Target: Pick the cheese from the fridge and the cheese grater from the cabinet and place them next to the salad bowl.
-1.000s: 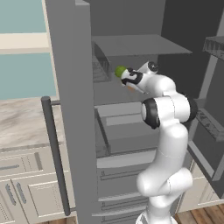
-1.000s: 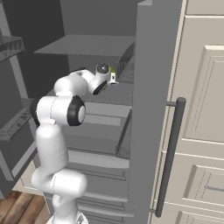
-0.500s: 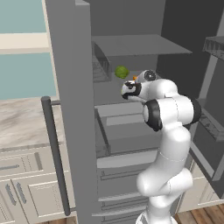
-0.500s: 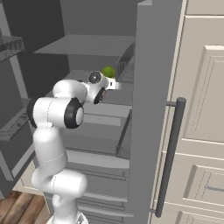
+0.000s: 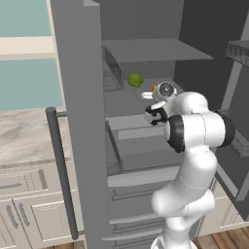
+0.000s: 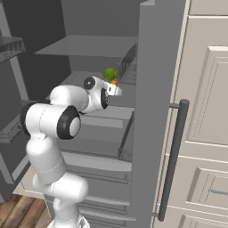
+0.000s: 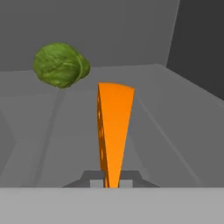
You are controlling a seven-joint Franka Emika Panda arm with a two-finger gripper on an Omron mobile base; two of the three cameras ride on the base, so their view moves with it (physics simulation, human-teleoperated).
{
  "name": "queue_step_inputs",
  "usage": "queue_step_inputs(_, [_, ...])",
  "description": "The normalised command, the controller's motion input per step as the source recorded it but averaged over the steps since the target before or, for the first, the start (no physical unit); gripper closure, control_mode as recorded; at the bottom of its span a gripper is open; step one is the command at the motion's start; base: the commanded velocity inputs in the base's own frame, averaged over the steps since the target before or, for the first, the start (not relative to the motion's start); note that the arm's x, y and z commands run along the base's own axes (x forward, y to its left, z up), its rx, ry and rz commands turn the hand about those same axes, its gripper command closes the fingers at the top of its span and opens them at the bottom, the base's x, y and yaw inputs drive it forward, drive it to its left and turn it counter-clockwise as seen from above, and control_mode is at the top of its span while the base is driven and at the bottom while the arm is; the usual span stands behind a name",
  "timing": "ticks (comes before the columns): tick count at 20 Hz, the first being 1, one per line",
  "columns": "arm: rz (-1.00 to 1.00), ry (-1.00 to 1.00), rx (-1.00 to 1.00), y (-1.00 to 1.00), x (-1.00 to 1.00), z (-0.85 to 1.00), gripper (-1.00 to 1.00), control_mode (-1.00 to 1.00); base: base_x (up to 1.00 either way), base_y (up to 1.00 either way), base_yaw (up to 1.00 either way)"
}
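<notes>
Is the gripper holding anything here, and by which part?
Yes. The gripper is shut on the cheese, pinching the wedge at its narrow end; the wide end points away toward the fridge interior.

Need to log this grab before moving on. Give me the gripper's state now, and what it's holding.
Gripper: shut on the cheese, the orange wedge standing up between its fingers, in the fridge near the green ball.

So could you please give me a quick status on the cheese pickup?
Gripper shut on the cheese. Cheese orange, upright, inside the open fridge. Green ball sits behind it, apart; nothing blocking.
</notes>
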Motion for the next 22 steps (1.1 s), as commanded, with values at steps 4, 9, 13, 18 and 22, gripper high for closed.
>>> queue_step_inputs(4, [-0.01, 0.12, 0.02, 0.0, -0.02, 0.3, 1.0, -1.0, 0.0, 0.0, 0.0])
queue_step_inputs(9, [0.0, 0.18, -0.01, 0.0, 0.0, 0.05, 1.0, -1.0, 0.0, 0.0, 0.0])
queue_step_inputs(13, [-0.02, 0.07, -0.01, 0.0, 0.0, 0.24, 1.0, -1.0, 0.0, 0.0, 0.0])
queue_step_inputs(18, [-0.03, 0.05, 0.02, -0.02, -0.05, 0.3, 1.0, -1.0, 0.0, 0.0, 0.0])
queue_step_inputs(22, [0.0, 0.0, 0.12, -0.18, -0.19, 0.13, 1.0, -1.0, 0.0, 0.0, 0.0])
